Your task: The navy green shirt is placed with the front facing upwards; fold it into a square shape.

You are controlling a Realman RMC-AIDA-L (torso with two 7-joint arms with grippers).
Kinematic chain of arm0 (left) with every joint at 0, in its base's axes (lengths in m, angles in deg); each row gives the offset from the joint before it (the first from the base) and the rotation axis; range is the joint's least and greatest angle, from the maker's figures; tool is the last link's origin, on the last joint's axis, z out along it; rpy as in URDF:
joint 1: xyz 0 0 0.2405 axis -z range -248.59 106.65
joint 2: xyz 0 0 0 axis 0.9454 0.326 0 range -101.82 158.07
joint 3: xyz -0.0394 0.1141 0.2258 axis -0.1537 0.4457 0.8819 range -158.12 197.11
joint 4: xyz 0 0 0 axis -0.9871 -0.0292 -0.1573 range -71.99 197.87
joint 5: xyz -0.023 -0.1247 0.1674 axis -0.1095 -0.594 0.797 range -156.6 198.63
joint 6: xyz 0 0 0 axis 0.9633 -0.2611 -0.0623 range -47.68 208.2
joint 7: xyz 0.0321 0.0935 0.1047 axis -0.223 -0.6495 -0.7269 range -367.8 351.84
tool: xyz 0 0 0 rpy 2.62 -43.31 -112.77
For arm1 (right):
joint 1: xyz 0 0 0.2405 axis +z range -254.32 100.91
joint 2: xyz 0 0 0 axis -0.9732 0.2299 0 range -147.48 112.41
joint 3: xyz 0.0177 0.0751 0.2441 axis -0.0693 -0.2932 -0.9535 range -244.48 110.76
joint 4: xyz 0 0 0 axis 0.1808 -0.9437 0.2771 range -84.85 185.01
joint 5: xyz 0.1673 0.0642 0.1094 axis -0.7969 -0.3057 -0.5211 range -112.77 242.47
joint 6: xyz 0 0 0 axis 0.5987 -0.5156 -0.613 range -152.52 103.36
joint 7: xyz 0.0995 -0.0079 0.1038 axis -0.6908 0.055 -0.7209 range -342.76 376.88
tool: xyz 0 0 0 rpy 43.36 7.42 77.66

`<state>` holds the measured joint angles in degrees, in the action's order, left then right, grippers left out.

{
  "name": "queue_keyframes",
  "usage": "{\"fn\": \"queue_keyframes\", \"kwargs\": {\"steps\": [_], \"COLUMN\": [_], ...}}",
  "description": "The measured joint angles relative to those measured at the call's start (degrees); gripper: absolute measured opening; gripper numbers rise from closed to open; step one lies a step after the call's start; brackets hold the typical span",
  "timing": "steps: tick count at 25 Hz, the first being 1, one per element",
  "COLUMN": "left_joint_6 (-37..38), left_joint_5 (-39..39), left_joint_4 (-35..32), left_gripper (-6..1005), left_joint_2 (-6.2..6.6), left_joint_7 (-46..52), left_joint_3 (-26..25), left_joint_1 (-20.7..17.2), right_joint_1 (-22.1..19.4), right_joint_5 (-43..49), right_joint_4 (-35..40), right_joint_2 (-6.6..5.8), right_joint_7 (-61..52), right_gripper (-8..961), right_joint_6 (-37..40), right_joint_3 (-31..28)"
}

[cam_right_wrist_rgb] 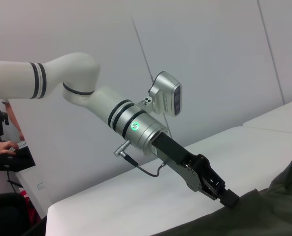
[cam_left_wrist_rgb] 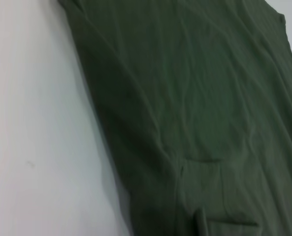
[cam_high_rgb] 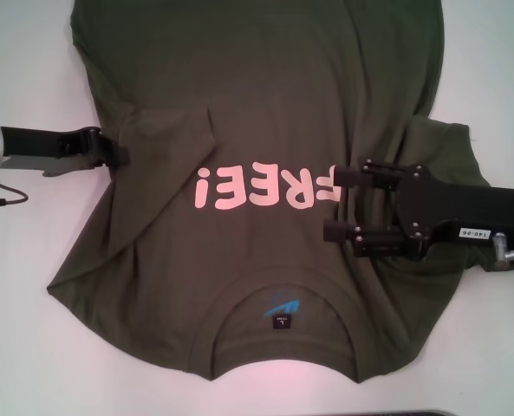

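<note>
**Left jaws closing at the edge, right jaws wide over the chest print**

While the left gripper [cam_high_rgb: 118, 157] is closing at the navy green shirt [cam_high_rgb: 265, 113]'s left edge, a thin pinch may slip and let the fold sag. The shirt lies flat on the white table [cam_high_rgb: 22, 347], front up. Over the pink lettering [cam_high_rgb: 265, 188], the right gripper [cam_high_rgb: 341, 204] hangs spread apart and could drag wrinkles. The head and right wrist views show the left fingertips meeting cloth.

white table [cam_high_rgb: 31, 347] | navy green shirt [cam_high_rgb: 265, 95] lies flat on it
</note>
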<state>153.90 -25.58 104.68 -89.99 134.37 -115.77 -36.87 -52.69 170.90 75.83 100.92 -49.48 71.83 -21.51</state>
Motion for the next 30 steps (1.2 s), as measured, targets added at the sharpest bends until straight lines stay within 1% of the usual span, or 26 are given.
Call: {"fn": "queue_keyframes", "kwargs": {"steps": [2,8,11,17,21,25,30], "left_joint_6": [0.2,0.7,1.1,4.0,5.4,5.5,3.5], "left_joint_5": [0.0,-0.3,-0.4,-0.7,-0.7,-0.6,-0.4], "left_joint_4": [0.0,0.0,0.3,3.8,4.5,4.5,4.5], "left_gripper": [226,68,72,75,75,74,87], "left_joint_2": [-0.04,-0.07,-0.07,-0.32,-0.37,-0.48,-0.54], "left_joint_7": [0.0,0.0,0.0,0.7,1.0,1.1,0.1], "left_joint_3": [0.0,-0.1,-0.1,-0.2,-0.2,0.1,-0.1], "left_joint_1": [0.0,-0.2,-0.1,-0.2,-0.2,-0.3,-0.4], "right_joint_1": [0.0,0.0,0.0,0.0,0.0,-0.1,-0.2], "right_joint_5": [0.0,-0.1,-0.1,-0.1,-0.1,-0.1,-0.1], "right_joint_4": [0.0,0.0,0.0,0.0,0.0,0.0,0.0], "right_joint_2": [0.00,0.00,0.00,0.06,0.08,0.09,0.09], "right_joint_7": [0.0,0.0,0.0,0.0,0.0,0.2,0.3], "right_gripper": [888,888,888,888,888,888,888], "right_joint_6": [0.0,0.0,0.0,0.0,0.0,0.0,0.0], "right_joint_3": [0.0,0.0,0.0,0.0,0.0,0.0,0.0]}}
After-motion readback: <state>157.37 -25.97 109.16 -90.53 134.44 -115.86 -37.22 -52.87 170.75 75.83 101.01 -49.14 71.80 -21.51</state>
